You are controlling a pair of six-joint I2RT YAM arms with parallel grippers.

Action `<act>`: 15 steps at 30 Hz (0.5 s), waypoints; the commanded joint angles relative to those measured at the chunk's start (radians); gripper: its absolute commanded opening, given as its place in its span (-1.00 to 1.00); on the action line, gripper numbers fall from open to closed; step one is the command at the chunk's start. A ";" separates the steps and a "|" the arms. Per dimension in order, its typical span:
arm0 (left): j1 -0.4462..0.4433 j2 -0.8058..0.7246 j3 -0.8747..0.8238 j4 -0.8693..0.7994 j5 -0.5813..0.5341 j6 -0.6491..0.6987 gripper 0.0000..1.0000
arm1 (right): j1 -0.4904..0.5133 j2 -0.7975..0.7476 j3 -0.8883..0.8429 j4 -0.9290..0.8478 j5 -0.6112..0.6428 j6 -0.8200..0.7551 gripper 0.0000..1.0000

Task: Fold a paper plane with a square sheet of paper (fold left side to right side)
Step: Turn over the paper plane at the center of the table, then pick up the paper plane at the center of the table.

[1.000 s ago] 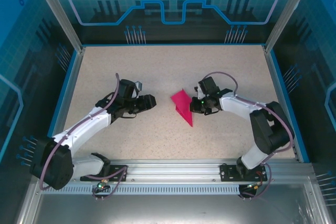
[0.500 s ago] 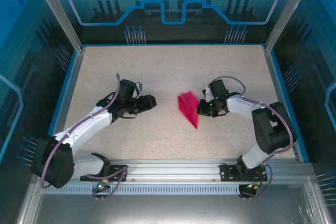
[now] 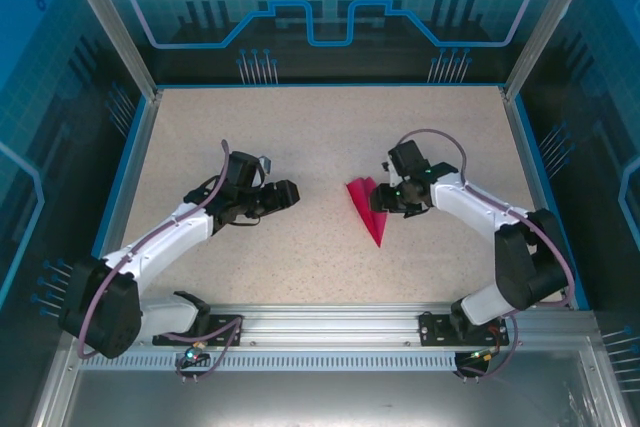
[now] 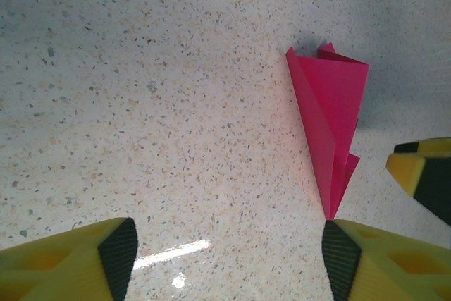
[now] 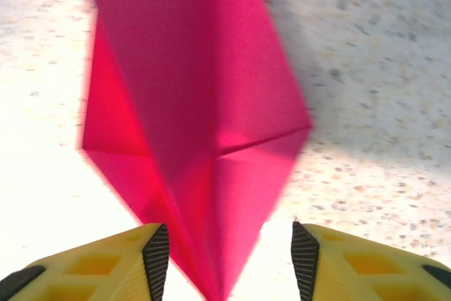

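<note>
**Paper plane** (image 3: 365,209): magenta-pink, folded into a narrow dart. It is lying flat on the speckled table (image 3: 300,127), a little right of centre. Its sharp tip is pointing toward the near edge and its wider end toward the far side. In the left wrist view its layers are gaping slightly at the wide end.

**Right gripper** (image 3: 378,205): is hovering low at the plane's right edge. In its own wrist view the jaws are standing partly apart, with a pointed part of the paper reaching in between them. Bare table is showing between the paper and one pad, so it is clamping nothing.

**Left gripper** (image 3: 290,193): is holding still above the table, well apart from the plane on its left. Its jaws are standing wide apart with only tabletop between them. In its wrist view the plane's tip is lying just beside one yellow finger (image 4: 349,259).
</note>
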 commanded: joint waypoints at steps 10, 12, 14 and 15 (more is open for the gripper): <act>0.013 -0.054 0.000 -0.004 -0.027 0.016 0.59 | 0.096 0.132 0.076 -0.103 0.011 -0.084 0.25; 0.016 -0.054 -0.003 -0.005 -0.029 0.016 0.59 | 0.099 0.140 0.077 -0.105 0.012 -0.085 0.24; 0.015 -0.054 -0.003 -0.008 -0.030 0.017 0.59 | 0.099 0.150 0.074 -0.107 0.018 -0.084 0.18; 0.016 -0.053 -0.003 -0.008 -0.030 0.016 0.60 | 0.100 0.155 0.075 -0.106 0.018 -0.084 0.14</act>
